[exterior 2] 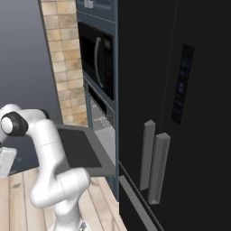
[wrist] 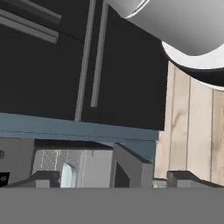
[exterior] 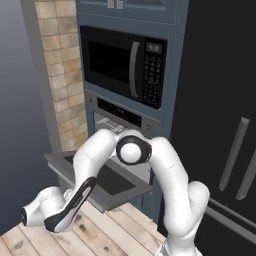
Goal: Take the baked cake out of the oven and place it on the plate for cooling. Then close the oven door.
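The oven door (exterior: pixel 112 182) lies dropped flat open, its dark glass facing up, and the wire racks (exterior: pixel 114 125) of the oven (exterior: pixel 120 117) show in the opening behind it. The claw (exterior: pixel 30 215) hangs low over the wooden floor (exterior: pixel 100 235), down and to the left of the door; whether it is open or closed cannot be told. In the hand view a small pale object (wrist: pixel 66 175) sits just above the fingertips (wrist: pixel 43 178), too unclear to name.

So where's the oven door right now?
The oven door is folded down flat below the microwave, sticking out from the oven over the wooden floor; the arm's elbow is in front of it in the left base view.
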Robot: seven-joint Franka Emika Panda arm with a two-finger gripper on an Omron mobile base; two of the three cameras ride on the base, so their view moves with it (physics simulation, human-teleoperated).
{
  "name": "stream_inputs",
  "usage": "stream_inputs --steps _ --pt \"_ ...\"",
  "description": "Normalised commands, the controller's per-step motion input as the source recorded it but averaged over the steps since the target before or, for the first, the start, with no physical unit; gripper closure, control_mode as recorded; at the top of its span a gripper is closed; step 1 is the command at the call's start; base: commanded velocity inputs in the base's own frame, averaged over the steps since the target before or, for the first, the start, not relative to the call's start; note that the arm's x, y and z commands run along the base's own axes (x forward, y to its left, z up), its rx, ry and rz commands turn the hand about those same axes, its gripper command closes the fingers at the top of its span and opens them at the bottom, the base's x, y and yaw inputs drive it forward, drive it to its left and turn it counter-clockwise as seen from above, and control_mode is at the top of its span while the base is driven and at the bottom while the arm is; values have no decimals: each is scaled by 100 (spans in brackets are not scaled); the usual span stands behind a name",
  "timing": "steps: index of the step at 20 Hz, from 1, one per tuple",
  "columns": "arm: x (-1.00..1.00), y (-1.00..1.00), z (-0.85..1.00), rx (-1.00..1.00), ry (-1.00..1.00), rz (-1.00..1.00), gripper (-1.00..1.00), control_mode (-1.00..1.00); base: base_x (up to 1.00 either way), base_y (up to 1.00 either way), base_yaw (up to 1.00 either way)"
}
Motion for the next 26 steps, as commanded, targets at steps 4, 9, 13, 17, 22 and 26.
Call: stream_inputs --steps 4,9,13,17,22,26 --pt "39 -4 -16 -18 10 6 -100 -100 0 0 0" --pt "44 0 -22 -31 17 5 -100 -100 0 0 0" --pt "38 0 -30 -30 21 5 -100 -100 0 0 0" --pt "22 6 -49 -27 19 0 -100 -100 0 0 0" --pt "31 7 -54 -25 18 0 -100 -100 0 0 0" --pt "33 0 -43 -21 23 0 -100 -100 0 0 0"
